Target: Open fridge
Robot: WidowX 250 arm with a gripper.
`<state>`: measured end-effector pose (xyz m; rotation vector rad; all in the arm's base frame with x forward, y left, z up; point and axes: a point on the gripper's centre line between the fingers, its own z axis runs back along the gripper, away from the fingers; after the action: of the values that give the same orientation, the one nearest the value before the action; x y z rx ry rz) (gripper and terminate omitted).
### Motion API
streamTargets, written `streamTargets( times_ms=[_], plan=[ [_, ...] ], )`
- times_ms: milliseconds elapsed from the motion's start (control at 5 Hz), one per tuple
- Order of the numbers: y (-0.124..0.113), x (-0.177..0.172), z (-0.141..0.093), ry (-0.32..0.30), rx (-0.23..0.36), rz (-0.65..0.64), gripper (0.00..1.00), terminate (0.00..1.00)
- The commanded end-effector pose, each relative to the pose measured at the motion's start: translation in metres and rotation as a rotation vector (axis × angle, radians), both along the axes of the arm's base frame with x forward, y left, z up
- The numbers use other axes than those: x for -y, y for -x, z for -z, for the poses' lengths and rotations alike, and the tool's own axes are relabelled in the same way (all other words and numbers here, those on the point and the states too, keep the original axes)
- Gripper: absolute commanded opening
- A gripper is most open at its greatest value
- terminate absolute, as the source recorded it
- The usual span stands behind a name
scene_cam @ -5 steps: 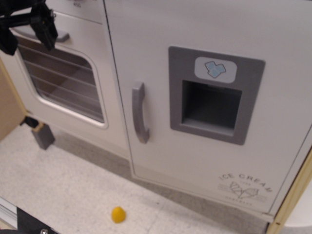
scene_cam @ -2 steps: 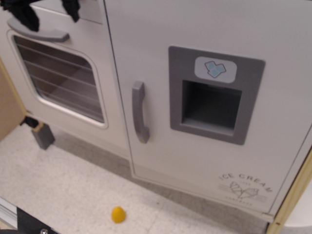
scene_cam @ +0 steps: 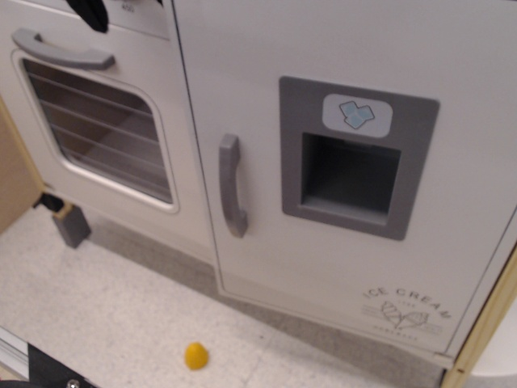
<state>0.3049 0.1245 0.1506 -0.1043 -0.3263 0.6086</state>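
The fridge door [scene_cam: 339, 242] is a large white panel and stands shut. Its vertical grey handle [scene_cam: 231, 185] is at its left edge. A grey recessed dispenser panel [scene_cam: 353, 158] with a blue ice-cube badge [scene_cam: 356, 114] sits to the right, and "ICE CREAM" print [scene_cam: 406, 310] is low on the door. Only a black tip of my gripper [scene_cam: 90, 12] shows at the top left edge, above the oven door and far up-left of the fridge handle. Its jaws are cut off by the frame.
The white oven door [scene_cam: 97, 121] with a wire-rack window and a horizontal grey handle [scene_cam: 60, 51] is to the left. A small yellow object [scene_cam: 195, 355] lies on the speckled floor below. A grey foot [scene_cam: 71, 224] stands under the oven. A wooden edge [scene_cam: 485, 323] runs down the right.
My gripper has moved up and to the right across the oven's top left, leaving most of the frame. The fridge door has not moved.
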Motion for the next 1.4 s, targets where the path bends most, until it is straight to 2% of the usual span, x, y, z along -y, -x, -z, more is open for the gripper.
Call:
streamTargets(
  times_ms=[0, 800, 1200],
  plan=[
    [0.011, 0.019, -0.005, -0.043, -0.007, 0.137, 1.00, 0.00],
    [0.095, 0.075, -0.026, 0.014, -0.073, 0.429, 1.00, 0.00],
    [0.136, 0.111, -0.016, -0.024, -0.089, 0.564, 1.00, 0.00]
  ],
)
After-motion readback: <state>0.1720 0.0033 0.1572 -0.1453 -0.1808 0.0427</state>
